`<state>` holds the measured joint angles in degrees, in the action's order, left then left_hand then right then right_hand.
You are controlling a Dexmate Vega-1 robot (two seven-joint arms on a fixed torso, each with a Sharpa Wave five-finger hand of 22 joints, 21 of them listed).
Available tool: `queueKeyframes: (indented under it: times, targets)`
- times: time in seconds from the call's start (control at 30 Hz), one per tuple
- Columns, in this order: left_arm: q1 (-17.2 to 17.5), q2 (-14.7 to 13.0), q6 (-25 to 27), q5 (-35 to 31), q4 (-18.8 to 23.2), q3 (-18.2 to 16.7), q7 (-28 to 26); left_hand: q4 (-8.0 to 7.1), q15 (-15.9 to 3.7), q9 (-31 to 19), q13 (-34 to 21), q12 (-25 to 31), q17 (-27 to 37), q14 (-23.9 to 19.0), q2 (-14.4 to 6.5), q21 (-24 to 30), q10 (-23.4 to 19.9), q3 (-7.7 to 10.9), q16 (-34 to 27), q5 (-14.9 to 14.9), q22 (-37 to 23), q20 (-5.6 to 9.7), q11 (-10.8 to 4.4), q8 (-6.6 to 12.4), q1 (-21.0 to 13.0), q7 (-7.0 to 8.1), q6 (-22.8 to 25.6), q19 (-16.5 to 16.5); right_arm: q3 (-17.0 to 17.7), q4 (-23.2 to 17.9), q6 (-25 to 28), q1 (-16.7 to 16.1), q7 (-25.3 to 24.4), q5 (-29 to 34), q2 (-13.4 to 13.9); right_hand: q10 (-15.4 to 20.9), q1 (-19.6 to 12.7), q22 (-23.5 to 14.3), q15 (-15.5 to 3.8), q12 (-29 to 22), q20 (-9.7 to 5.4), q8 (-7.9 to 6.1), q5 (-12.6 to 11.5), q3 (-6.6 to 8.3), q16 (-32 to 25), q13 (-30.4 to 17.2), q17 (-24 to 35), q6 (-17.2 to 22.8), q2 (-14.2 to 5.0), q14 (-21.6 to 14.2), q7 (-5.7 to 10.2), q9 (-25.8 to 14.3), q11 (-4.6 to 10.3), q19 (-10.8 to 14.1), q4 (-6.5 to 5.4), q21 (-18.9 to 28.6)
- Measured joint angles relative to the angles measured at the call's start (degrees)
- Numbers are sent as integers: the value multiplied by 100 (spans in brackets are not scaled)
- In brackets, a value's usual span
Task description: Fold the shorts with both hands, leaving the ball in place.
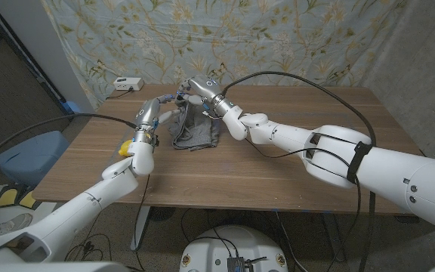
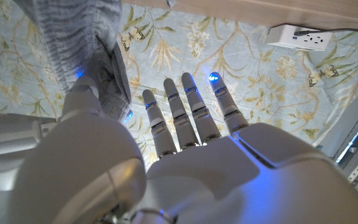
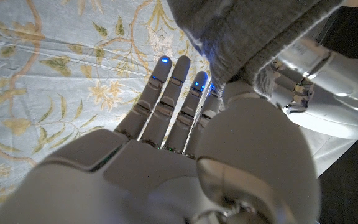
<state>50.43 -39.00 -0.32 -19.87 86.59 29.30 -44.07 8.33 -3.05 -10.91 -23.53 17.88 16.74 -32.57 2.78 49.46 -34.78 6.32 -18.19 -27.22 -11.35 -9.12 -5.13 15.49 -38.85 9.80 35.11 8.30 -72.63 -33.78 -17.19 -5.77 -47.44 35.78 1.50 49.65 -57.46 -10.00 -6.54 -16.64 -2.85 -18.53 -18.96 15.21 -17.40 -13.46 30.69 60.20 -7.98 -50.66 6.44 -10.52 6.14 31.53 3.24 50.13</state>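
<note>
— At the far middle of the wooden table (image 1: 278,162), what are the two hands doing?

— Only the right hand holds the grey shorts (image 1: 192,128); the left is still reaching for them. The left hand (image 1: 151,113) comes in from about eight o'clock of the cloth and the right hand (image 1: 202,92) from about one o'clock, each near an upper corner; the right holds the top edge up and the rest hangs down to the tabletop in a bunch.

— How far open are they?

— In the left wrist view the left hand (image 2: 185,155) has its long fingers (image 2: 194,106) straight and spread, while the thumb is near the hanging fabric (image 2: 86,43); the hand is still part open. The right wrist view shows fingers (image 3: 166,99) out straight too, but cloth (image 3: 247,31) caught at the thumb side of the right hand (image 3: 185,143), with the other hand just beside it.

— And the ball?

— Something yellow (image 1: 126,147) sits at roughly eight o'clock from the shorts, just beside the left forearm, mostly hidden; I cannot tell its shape.

— Anything else?

— A white power strip (image 1: 126,83) at the table's far left corner, against the floral curtain (image 1: 278,38).
</note>
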Motion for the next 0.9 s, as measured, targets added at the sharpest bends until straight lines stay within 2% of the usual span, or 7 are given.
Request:
queueKeyframes:
  times: [0.17,0.3,0.4,0.5,0.6,0.83,0.9]
  targets:
    - [-146,253,-322,-54,-336,60,-400,-44,-12,19,0,57,0,-144,-39,0,-145,-39,-56,0,0,30,-23,0,-39,106,149,30,-77,52,12,28,-65,43,-9,0,0,0,0,0,0,13,16,7,0,0,0,1,0,0,1,2,0,0,8,0]
    - [-251,404,-511,-99,-550,119,-617,-31,-22,28,0,143,-23,-283,-282,49,-390,88,-89,28,2,77,-157,76,-429,99,693,124,-109,97,25,48,-117,55,-18,21,0,0,0,0,0,39,18,31,0,-11,0,1,0,0,1,2,-22,0,32,0]
    - [-315,485,-584,-133,-655,150,-760,90,-41,59,-40,317,-53,-527,-629,114,-787,352,-133,312,17,198,-320,180,-1079,-48,1578,300,-144,149,24,58,-141,59,-25,22,0,0,0,0,0,40,18,30,0,-27,-1,46,0,0,-43,-18,-23,0,32,0]
    - [-387,586,-590,-187,-762,181,-910,133,-71,77,-96,540,-43,-740,-935,183,-1215,574,-199,661,17,322,-496,333,-1573,-396,2261,424,-167,194,-6,70,-156,68,-35,22,22,0,0,0,0,40,18,23,0,-25,-1,122,23,0,-60,-21,-22,0,40,0]
    - [-451,690,-589,-252,-871,230,-1041,117,-81,78,-132,623,-10,-791,-1028,206,-1321,634,-200,808,17,358,-582,333,-1679,-472,2337,460,-183,235,-37,84,-183,67,-42,21,21,0,0,0,0,41,57,39,0,-11,-1,124,22,0,-62,-5,-22,0,57,0]
    - [-545,848,-488,-385,-1026,315,-1371,93,-93,78,-195,695,43,-837,-1101,206,-1384,706,-200,908,16,411,-583,334,-1844,-481,2346,513,-210,309,-104,109,-222,23,-61,21,4,1,-32,44,0,75,58,45,12,-26,-16,131,6,-32,-72,5,-22,0,65,0]
    - [-565,881,-455,-409,-1056,337,-1426,71,-93,78,-212,695,43,-837,-1123,206,-1384,729,-200,950,16,411,-583,334,-1865,-481,2346,513,-210,310,-115,109,-220,-1,-60,-36,6,1,-31,117,2,148,121,51,66,-27,-16,17,7,-28,-85,-4,-69,-2,57,0]
